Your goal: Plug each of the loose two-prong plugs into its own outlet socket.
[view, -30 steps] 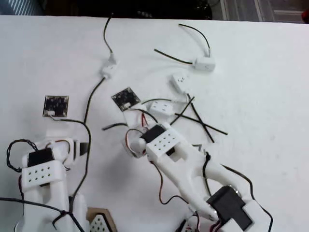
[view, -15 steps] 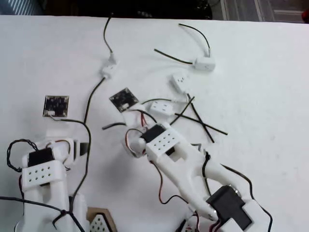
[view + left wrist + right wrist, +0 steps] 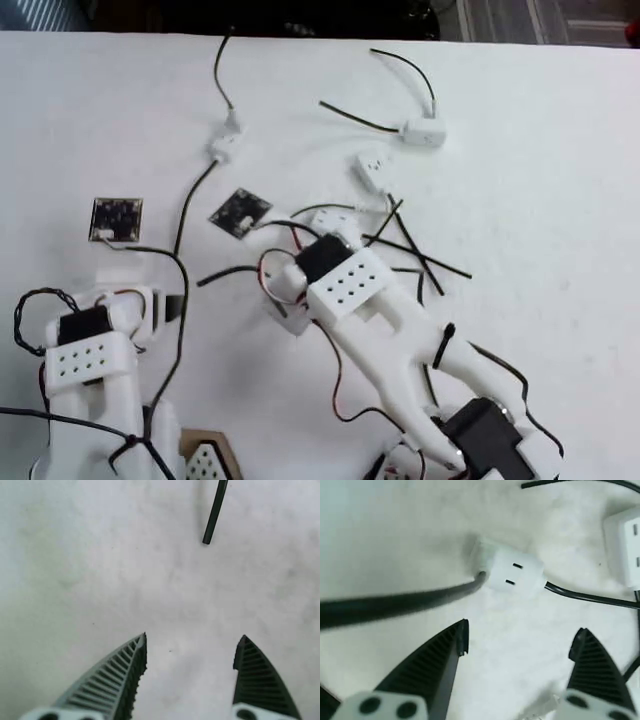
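Just ahead of the right tool, jaws spread wide, a white two-slot socket lies on the surface. A black cord crosses between them, and a second socket lies near. The left tool stands wide near a cord end.

Holds left gripper with jaws spread wide, ribbed fingertips aimed straight down. Tucks left arm back, folded compact behind that gripper. Holds right gripper wide apart as well, pointing down. Stretches right arm out long on a diagonal behind its gripper, wrist pitched down, well forward of the left one.
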Tool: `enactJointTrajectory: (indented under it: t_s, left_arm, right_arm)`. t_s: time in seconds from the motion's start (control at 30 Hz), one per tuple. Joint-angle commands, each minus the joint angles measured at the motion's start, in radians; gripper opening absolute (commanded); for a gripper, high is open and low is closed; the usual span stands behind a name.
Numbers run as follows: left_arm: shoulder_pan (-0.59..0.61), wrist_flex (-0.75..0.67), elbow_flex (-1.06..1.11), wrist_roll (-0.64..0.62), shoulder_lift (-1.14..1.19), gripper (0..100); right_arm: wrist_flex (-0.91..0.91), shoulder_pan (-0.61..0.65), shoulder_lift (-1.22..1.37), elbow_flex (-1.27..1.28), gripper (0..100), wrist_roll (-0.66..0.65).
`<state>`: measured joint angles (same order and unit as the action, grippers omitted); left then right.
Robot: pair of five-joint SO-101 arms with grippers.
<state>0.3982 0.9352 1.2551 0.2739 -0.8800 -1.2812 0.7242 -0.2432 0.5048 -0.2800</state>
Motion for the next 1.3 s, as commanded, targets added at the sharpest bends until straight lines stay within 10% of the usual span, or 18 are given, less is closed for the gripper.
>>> enactJointTrajectory:
  t_s: [0.0, 0.7, 0.93, 1.27]
  left_arm:
    - [0.004, -0.015, -0.006, 0.008, -0.024, 28]
    - [0.001, -0.015, -0.006, 0.054, -0.024, 28]
    - [0.001, -0.015, -0.005, 0.054, -0.024, 28]
    - [-0.001, -0.015, -0.005, 0.057, -0.024, 28]
  right_arm:
    - [-0.018, -0.042, 0.007, -0.044, 32.0, -0.124]
    - [0.295, 0.005, 0.389, -0.052, 31.6, -0.351]
    - [0.311, -0.007, 0.440, -0.094, 2.2, -0.348]
    - [0.128, -0.114, 0.323, -0.261, 1.7, -0.347]
